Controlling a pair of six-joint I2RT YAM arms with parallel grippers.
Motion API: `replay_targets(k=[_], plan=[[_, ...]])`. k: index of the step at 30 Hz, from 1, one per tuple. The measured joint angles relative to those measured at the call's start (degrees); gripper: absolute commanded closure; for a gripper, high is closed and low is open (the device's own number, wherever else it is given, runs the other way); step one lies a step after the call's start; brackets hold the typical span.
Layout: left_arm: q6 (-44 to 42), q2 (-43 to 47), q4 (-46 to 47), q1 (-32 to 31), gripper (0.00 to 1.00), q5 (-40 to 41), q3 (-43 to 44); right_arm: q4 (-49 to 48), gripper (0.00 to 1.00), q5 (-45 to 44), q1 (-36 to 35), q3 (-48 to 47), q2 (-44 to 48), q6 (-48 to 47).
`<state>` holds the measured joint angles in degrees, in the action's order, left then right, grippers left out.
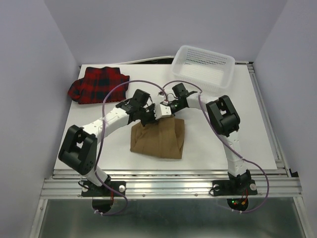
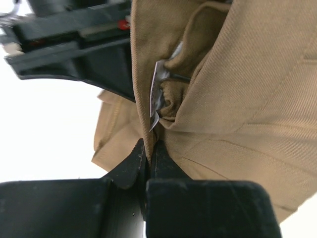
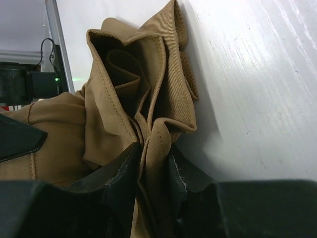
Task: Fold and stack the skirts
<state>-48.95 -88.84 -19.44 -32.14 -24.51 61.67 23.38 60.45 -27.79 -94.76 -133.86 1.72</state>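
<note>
White table (image 1: pixel 99 144) | basket (image 1: pixel 198 78) at far corner | left claw (image 2: pixel 148 151), right claw (image 3: pixel 152 151) pinching tan skirt (image 1: pixel 158 141)

Two skirts are shown, well apart.
The tan skirt (image 1: pixel 157 140) is spread in the middle, roughly folded, with its far edge bunched and raised. The red-and-black plaid skirt (image 1: pixel 98 84) is left rumpled at the far left.

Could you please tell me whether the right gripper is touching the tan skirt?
Touching. The right wrist view shows the right gripper closed on a bunched fold of the tan skirt, with cloth pinched between its jaws.
</note>
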Motion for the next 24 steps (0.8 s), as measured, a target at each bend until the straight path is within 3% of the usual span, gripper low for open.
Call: replay_targets(k=[9,17,24], plan=[[0.76,-0.66,13.25,0.0,1.0,4.0,-1.25,1.33,0.67,2.36,0.0,-0.46,-1.07,-0.48],[0.87,-2.05,19.43,0.0,1.0,4.7,-3.8,2.97,0.65,3.56,0.0,-2.32,-2.38,-0.48],[0.13,-5.25,24.04,0.0,1.0,5.6,-7.65,4.61,0.63,-1.44,0.02,-5.77,-3.37,2.8]])
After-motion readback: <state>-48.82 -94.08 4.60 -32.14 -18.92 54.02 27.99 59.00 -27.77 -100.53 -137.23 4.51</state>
